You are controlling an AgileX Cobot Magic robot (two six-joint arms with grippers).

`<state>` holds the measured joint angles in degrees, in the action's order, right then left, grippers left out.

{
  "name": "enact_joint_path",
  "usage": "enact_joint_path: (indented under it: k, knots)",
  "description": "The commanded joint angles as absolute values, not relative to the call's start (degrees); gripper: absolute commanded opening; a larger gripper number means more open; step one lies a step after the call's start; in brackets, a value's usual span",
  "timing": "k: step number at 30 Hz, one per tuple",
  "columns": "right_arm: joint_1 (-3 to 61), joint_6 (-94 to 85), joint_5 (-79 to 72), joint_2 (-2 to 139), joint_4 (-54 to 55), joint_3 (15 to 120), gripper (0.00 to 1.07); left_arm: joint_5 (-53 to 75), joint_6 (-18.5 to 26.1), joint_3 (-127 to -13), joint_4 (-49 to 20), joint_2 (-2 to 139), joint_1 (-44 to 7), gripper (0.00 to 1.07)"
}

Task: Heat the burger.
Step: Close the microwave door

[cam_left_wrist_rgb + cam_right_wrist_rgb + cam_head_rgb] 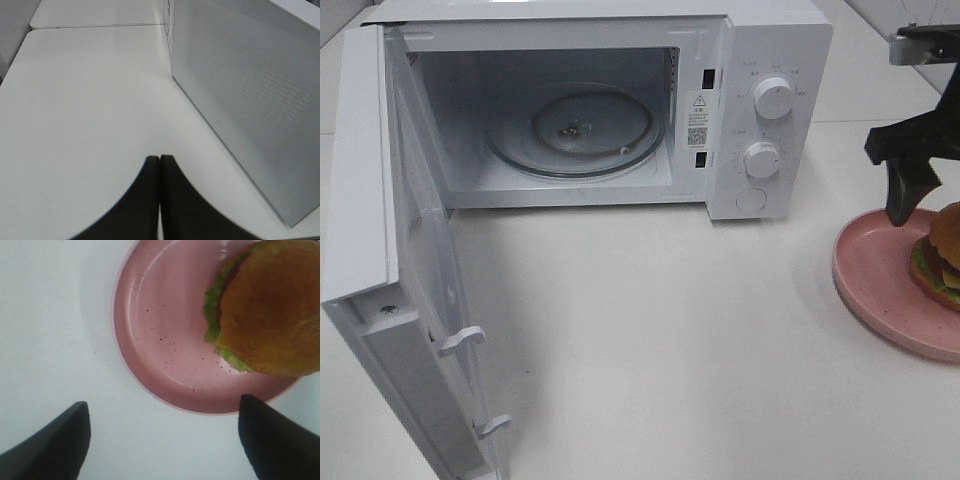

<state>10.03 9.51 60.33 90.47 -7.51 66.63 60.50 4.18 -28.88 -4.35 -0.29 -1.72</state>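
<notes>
The burger, with a golden-brown bun, green lettuce and a dark patty, sits on a pink speckled plate at the right edge of the table. In the right wrist view the burger lies toward one side of the plate. My right gripper hovers over the plate's near-left rim, open wide and empty. My left gripper is shut and empty above bare table, beside the microwave's open door. It is out of the exterior view.
The white microwave stands at the back, its door swung fully open to the left. A glass turntable lies inside the cavity. White table stretches between the microwave and the plate.
</notes>
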Motion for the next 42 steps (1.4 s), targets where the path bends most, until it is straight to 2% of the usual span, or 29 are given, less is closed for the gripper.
enact_joint_path:
  k: [1,12,18,21,31,42]
  knots:
    - [9.17,8.42,63.94,85.71,-7.56,66.86,0.76,59.59,3.84,-28.65,-4.18,-1.43,-1.66,0.00]
    - [9.28,8.59,68.18,70.82,-6.65,66.41,0.75,59.59,3.84,-28.65,-4.18,-1.43,-1.66,0.00]
    - [9.28,8.31,68.18,61.08,-6.47,58.90,0.70,59.59,3.84,-28.65,-4.18,-1.43,-1.66,0.00]
    - [9.28,8.08,68.18,54.60,-6.47,51.57,0.68,59.59,3.84,-28.65,-4.18,-1.43,-1.66,0.00]
    - [9.28,7.68,66.92,39.25,-6.47,35.41,0.67,59.59,3.84,-28.65,-4.24,-1.43,-1.66,0.00]
    - [9.28,3.67,59.13,18.39,-5.50,29.56,0.67,59.59,3.84,-28.65,-4.24,-1.43,-1.66,0.00]
